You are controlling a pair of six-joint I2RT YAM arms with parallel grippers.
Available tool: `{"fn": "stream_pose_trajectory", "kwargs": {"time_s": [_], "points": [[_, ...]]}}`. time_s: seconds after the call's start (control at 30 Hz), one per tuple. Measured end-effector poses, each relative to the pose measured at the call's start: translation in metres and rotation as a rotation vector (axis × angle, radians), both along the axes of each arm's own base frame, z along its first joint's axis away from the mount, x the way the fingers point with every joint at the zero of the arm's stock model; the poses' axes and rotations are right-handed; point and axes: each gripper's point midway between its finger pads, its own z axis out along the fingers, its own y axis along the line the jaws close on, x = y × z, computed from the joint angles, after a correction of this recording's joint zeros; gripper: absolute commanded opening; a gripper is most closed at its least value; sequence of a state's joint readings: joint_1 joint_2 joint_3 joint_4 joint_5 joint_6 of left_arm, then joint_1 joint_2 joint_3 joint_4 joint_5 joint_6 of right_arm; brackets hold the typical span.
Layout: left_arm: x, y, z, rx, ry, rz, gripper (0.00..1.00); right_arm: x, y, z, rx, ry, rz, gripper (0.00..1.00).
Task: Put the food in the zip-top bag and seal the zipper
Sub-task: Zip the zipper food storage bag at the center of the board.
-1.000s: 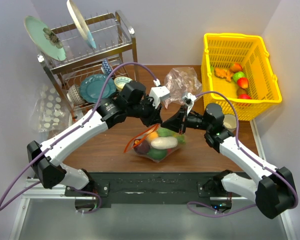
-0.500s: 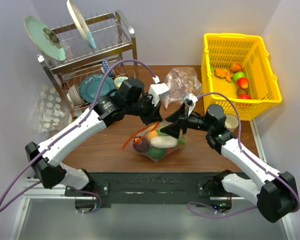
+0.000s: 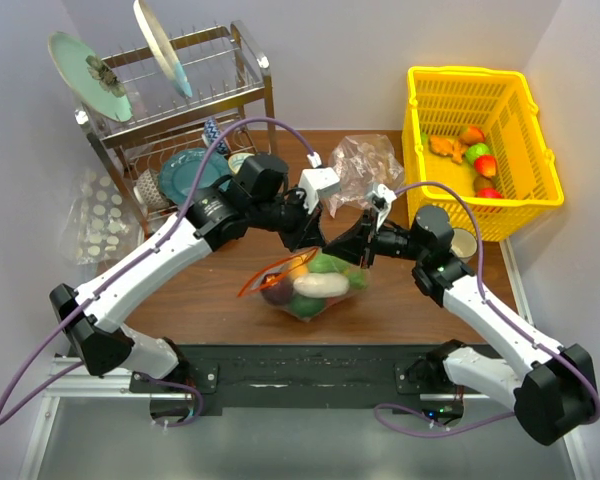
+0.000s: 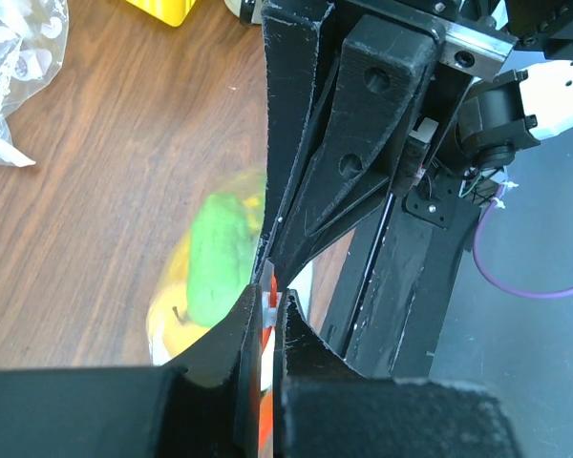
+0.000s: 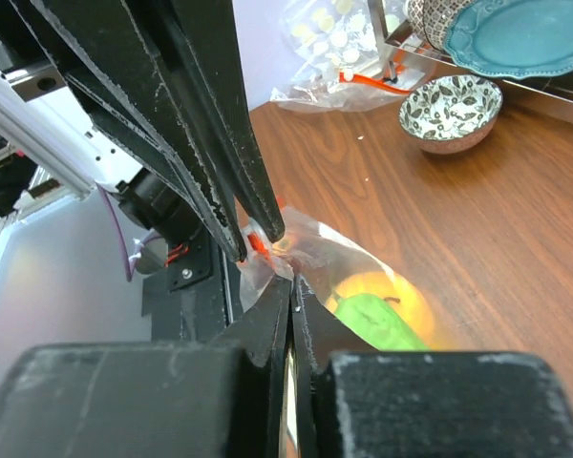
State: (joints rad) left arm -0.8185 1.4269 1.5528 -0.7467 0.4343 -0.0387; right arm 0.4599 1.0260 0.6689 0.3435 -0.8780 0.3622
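Observation:
The zip-top bag (image 3: 310, 290) lies mid-table, holding the food: a green cucumber (image 3: 327, 264), a pale piece (image 3: 320, 285), a dark-red piece (image 3: 277, 293). Its red-orange zipper (image 3: 270, 275) arcs over the left side. My left gripper (image 3: 315, 245) is shut on the zipper's end, and the left wrist view shows the small white end piece (image 4: 270, 303) between the pads of that gripper (image 4: 270, 296). My right gripper (image 3: 352, 255) meets it from the right and is shut (image 5: 293, 281) on the clear plastic at the bag's mouth. The cucumber (image 5: 382, 324) and a yellow fruit (image 5: 387, 291) lie just beyond.
A yellow basket (image 3: 480, 140) with more toy food stands at the back right. A dish rack (image 3: 180, 110) with plates fills the back left. A pinkish bag (image 3: 365, 160) lies behind the grippers, a dotted bag (image 3: 100, 215) at the far left, and a patterned bowl (image 5: 451, 113) near the rack.
The right gripper has stayed in about the same place, shut on the bag's mouth. The left gripper kept its hold, shifting slightly.

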Motion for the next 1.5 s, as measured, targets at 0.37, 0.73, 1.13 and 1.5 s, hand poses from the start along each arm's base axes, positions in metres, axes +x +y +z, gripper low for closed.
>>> {"fn": "stream_pose_trajectory", "kwargs": {"time_s": [0.37,0.73,1.13,1.5], "points": [[0.0,0.004,-0.005,-0.014,-0.025,0.014,0.0,0.007,-0.003,0.003,-0.004,0.055,-0.083,0.0],[0.003,0.02,-0.013,0.001,-0.065,0.078,0.0,0.04,-0.031,0.025,-0.014,0.107,-0.379,0.0],[0.003,0.025,-0.022,0.008,-0.069,0.097,0.0,0.075,-0.085,0.028,-0.091,0.173,-0.764,0.0],[0.003,0.026,-0.025,-0.001,-0.066,0.112,0.0,0.095,-0.131,0.017,-0.176,0.208,-1.047,0.0]]}}
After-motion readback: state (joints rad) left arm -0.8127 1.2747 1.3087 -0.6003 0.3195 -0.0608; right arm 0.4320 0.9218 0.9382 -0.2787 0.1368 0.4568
